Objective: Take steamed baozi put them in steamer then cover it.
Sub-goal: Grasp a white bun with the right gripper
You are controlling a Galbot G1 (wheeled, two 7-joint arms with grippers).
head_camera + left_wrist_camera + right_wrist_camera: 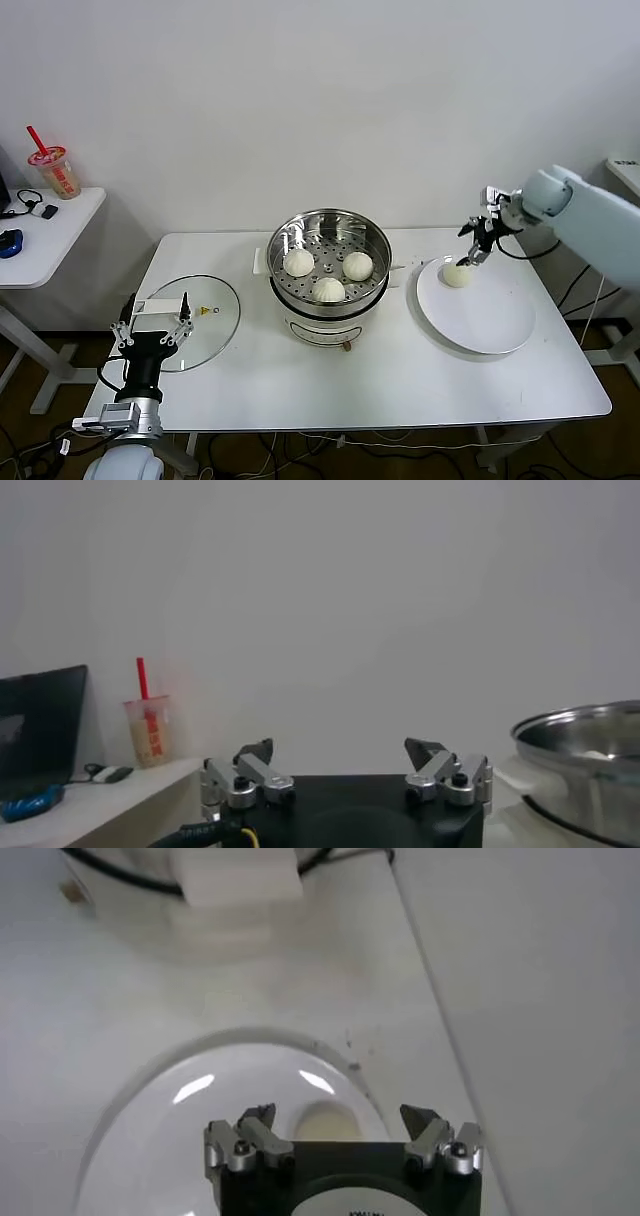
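Three baozi in the steamer, one left on the plate

On the white table (380,385), the shiny steamer (328,258) holds three smooth cream baozi (328,289); only the head view shows all three and the glass lid (212,318); the right wrist view also shows the fourth baozi (457,274) on the white plate (490,320). Right gripper (340,1116), jaws apart, hovers over that bun; left gripper (343,754), jaws apart, waits by the lid. No writing readable

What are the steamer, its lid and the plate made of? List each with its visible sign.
Steamer: polished steel by the look, mirror-bright wall, perforated tray.
Lid: apparently clear glass, table showing through, metal-looking rim, white handle.
Plate: glossy white, highlights in the right wrist view; ceramic or plastic, cannot tell.
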